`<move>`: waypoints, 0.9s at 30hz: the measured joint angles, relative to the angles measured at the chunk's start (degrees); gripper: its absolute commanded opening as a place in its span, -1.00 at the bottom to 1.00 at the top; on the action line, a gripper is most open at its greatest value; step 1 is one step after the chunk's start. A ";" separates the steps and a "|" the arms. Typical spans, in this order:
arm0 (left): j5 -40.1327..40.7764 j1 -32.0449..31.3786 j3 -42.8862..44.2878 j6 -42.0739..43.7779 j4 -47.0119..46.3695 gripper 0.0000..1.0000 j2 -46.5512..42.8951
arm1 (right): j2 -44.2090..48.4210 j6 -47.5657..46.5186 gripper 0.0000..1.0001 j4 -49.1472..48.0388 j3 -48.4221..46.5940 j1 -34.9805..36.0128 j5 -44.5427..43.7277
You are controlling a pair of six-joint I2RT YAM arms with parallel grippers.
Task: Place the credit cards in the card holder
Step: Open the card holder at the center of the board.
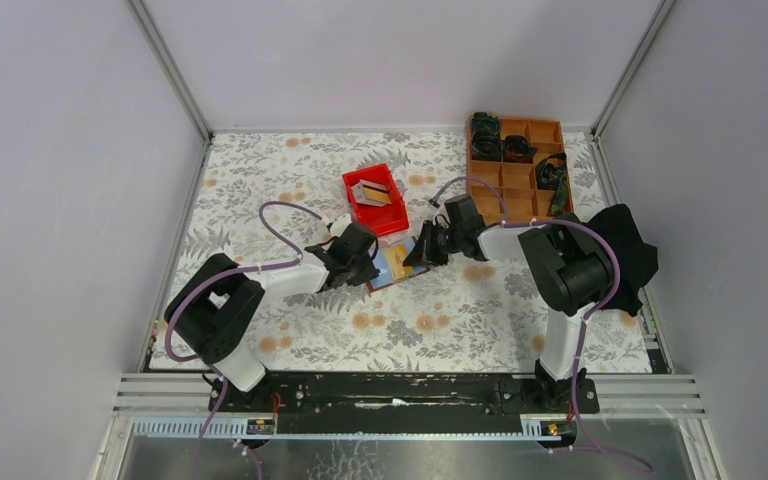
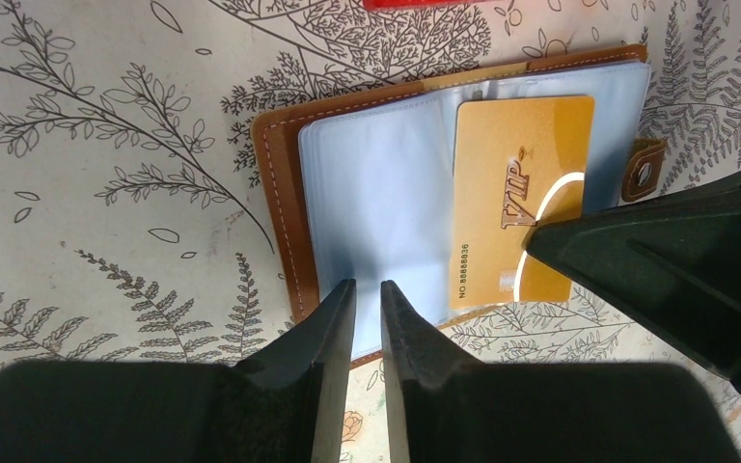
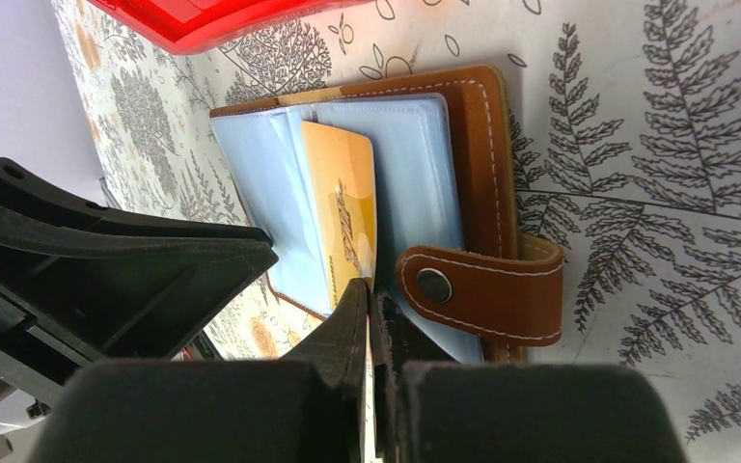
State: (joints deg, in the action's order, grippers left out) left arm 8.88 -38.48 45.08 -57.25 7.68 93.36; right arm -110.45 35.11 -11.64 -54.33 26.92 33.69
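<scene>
Cloth printed with grey ferns and small orange flowers covers the whole counter [image 1: 460, 330]. Plain pale walls [image 1: 60, 200] close it on the left, right and far sides, and two metal posts [image 1: 175, 70] rise at the far corners. A metal rail runs along the near edge, where the two arms are fixed.

I count one card holder [image 2: 275, 183], brown leather. It lies open and flat near the middle of the counter, just on the near side of the one red bin [image 1: 392, 215]. Its clear pockets [image 2: 376, 193] face up and its one snap tab [image 3: 482, 289] sticks out at the right side.

I can see at least three cards. One gold card [image 2: 511, 164] lies on the right half of the clear pockets. One grey card and one tan card [image 1: 370, 190] overlap in the red bin, though they are small in the top view.

One orange-brown tray [image 1: 545, 135] with many compartments stands at the far right corner, and several dark objects [image 1: 487, 140] are in it. One black cloth [image 1: 632, 250] lies at the right edge.

The left hand [image 2: 367, 289] is over the near edge of the clear pockets. Its fingers are close, with a narrow gap, and I cannot tell if they pinch a pocket. The right hand [image 3: 369, 285] has its fingers pressed together. Their tip touches the right part of the gold card, beside the snap tab. I cannot tell whether they pinch the edge of the card.
</scene>
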 measured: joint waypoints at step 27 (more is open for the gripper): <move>0.35 -0.13 -1.09 -1.05 -0.70 -0.51 -0.50 | 2.82 3.96 -1.00 -2.01 3.21 -0.48 1.01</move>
State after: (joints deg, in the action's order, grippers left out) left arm 9.23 -38.61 43.99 -58.30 6.98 92.86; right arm -107.63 39.07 -13.65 -51.11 26.44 34.70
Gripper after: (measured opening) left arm 0.246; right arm 0.018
